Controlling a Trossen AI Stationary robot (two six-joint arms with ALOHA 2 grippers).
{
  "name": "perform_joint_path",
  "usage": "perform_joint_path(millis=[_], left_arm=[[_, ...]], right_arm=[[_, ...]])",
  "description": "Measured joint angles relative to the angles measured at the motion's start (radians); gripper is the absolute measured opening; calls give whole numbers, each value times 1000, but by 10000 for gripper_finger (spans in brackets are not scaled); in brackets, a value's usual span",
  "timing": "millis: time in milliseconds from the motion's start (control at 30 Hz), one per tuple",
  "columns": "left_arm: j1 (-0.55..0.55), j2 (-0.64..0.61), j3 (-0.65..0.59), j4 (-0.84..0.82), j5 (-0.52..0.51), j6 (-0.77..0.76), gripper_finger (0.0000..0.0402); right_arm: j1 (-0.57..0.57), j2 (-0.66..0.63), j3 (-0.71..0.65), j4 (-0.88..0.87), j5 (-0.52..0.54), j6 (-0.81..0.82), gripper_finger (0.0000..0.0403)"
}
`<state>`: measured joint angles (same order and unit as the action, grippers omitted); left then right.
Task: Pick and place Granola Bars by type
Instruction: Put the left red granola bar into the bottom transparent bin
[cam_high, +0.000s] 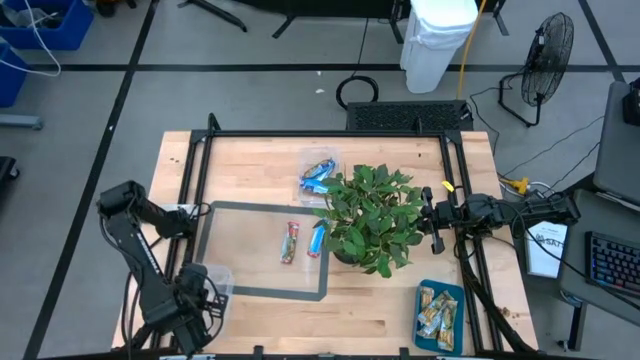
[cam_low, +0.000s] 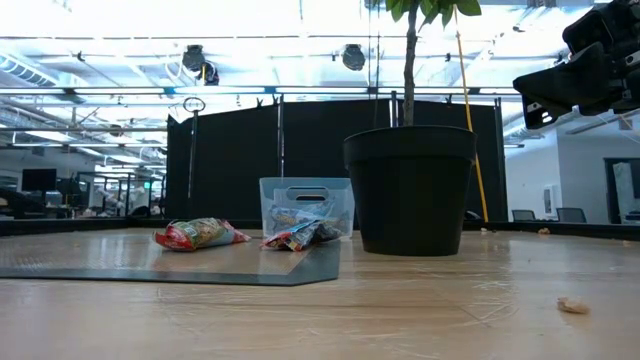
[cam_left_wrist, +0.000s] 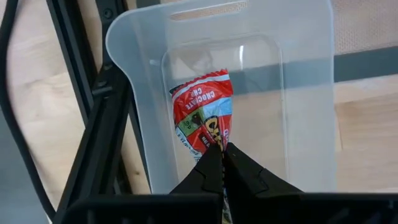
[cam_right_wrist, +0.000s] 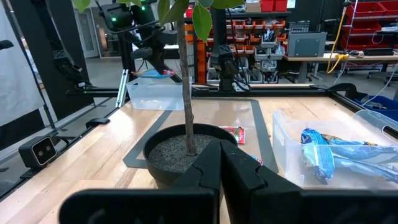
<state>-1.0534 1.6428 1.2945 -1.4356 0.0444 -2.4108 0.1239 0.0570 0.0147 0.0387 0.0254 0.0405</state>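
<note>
My left gripper is at the table's near left corner, above a clear tub, shut on a red-and-tan granola bar. In the high view it is the dark mass over that tub. A second red-and-tan bar and a blue bar lie flat on the grey mat. Blue bars fill a clear tub at the far middle. Green-and-beige bars lie in the teal tray. My right gripper is shut and empty, level beside the potted plant. My left gripper pinches the red-and-tan bar by one end of its wrapper between the two fingertips, coming from above and pointing down. The bar hangs below the fingers inside the tub's outline. Whether its far end touches the tub's floor I cannot tell.
The potted plant stands mid-table, its leaves spreading over the mat's right edge; its black pot hides what is behind it in the low view. A black metal frame borders the table. Bare wood lies along the near edge between tub and tray.
</note>
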Motion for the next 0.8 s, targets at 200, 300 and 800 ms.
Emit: perform_joint_path(millis=[200, 300, 800], left_arm=[[0, 0, 0, -11, 0, -1, 5], [0, 0, 0, -23, 0, -2, 7], [0, 0, 0, -27, -117, 27, 29]], right_arm=[[0, 0, 0, 0, 0, 0, 0], [0, 0, 0, 0, 0, 0, 0], [0, 0, 0, 0, 0, 0, 0]])
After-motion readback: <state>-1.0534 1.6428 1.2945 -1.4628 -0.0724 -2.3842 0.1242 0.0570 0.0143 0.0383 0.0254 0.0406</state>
